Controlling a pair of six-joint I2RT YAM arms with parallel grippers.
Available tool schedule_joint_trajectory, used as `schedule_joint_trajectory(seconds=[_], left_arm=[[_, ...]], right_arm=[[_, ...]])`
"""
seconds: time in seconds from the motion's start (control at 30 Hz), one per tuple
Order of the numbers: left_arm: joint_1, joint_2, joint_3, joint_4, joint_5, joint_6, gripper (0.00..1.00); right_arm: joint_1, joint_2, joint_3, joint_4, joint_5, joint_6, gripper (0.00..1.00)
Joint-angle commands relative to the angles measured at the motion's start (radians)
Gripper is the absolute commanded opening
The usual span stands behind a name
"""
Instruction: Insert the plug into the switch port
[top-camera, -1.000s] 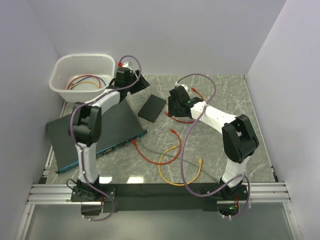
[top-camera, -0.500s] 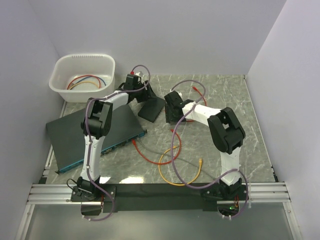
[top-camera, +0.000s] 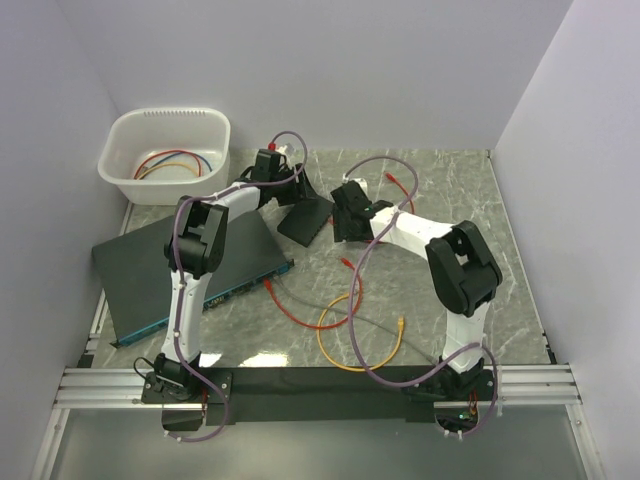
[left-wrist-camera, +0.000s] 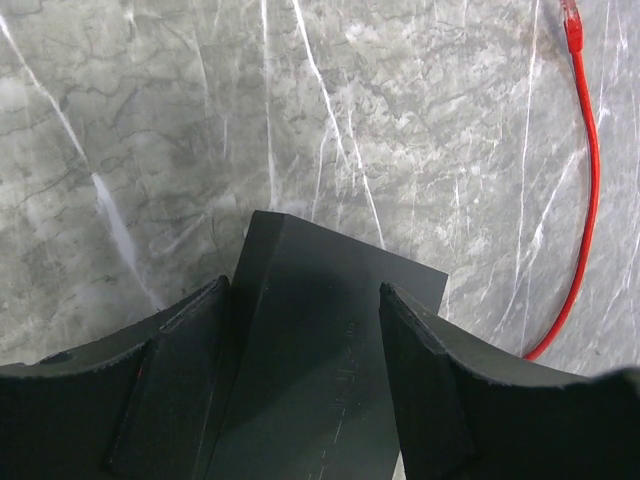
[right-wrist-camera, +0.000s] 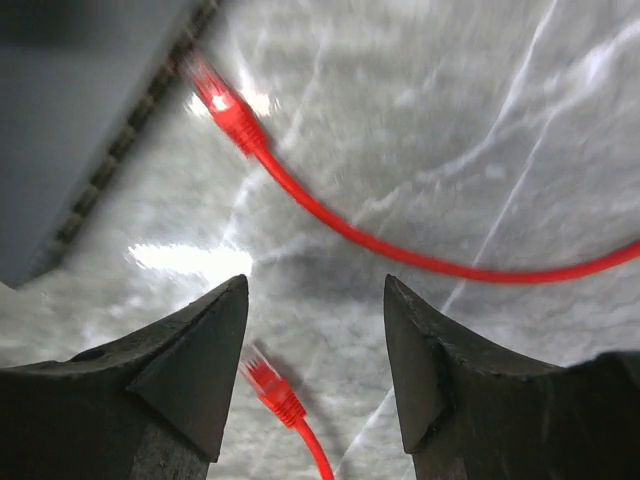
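Note:
The switch (top-camera: 170, 270) is a flat black slab at the left; its teal front face (top-camera: 235, 290) with the row of ports faces the table's middle. A red plug (top-camera: 268, 285) lies just in front of that face and another shows in the right wrist view (right-wrist-camera: 225, 100) beside the small black box. Another red plug (top-camera: 345, 262) lies below my right gripper (top-camera: 345, 232), low between its open fingers (right-wrist-camera: 270, 385). My right gripper (right-wrist-camera: 315, 280) is open and empty. My left gripper (top-camera: 290, 192) is open, its jaws either side of the small black box (left-wrist-camera: 330, 340).
The small black box (top-camera: 305, 215) lies between the two grippers. A white tub (top-camera: 165, 150) with coiled cables stands at the back left. An orange-yellow cable (top-camera: 335, 335) and a grey cable (top-camera: 320, 300) lie at the front. A fourth red plug (top-camera: 390, 178) lies at the back.
My left gripper has come down and moved slightly right at the small black box. My right gripper has come down slightly.

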Motion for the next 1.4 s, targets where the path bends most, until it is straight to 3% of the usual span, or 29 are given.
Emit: schedule_joint_trajectory(seconds=[0.0,0.37,0.6,0.63,0.73,0.83,1.03,1.2,1.37], left_arm=[[-0.004,0.036,0.031,-0.005,0.030,0.039,0.67],[-0.017,0.020,-0.006,0.016,0.059,0.046,0.66],[-0.032,0.011,-0.034,0.029,0.071,0.056,0.66],[-0.033,0.011,-0.035,0.027,0.073,0.057,0.66],[-0.038,0.004,-0.041,0.027,0.082,0.060,0.65],[-0.040,-0.015,-0.061,0.033,0.082,0.063,0.65],[-0.044,-0.065,-0.153,0.043,0.086,0.040,0.64],[-0.053,-0.125,-0.301,0.147,0.083,0.019,0.64],[-0.055,-0.107,-0.287,0.155,0.100,0.034,0.63]], right_arm=[[0.006,0.006,0.074,0.026,0.045,-0.024,0.63],[0.004,0.204,0.201,-0.011,0.009,-0.032,0.64],[0.003,0.216,0.193,0.001,0.000,-0.030,0.62],[0.003,0.218,0.195,-0.002,-0.003,-0.032,0.50],[0.003,0.203,0.165,-0.004,-0.029,-0.020,0.26],[0.014,0.181,0.103,0.016,-0.067,0.006,0.16],[0.052,0.149,0.016,0.029,-0.078,0.042,0.01],[0.076,0.078,-0.088,0.044,-0.071,0.055,0.00],[0.116,-0.018,-0.176,0.055,-0.066,0.071,0.00]])
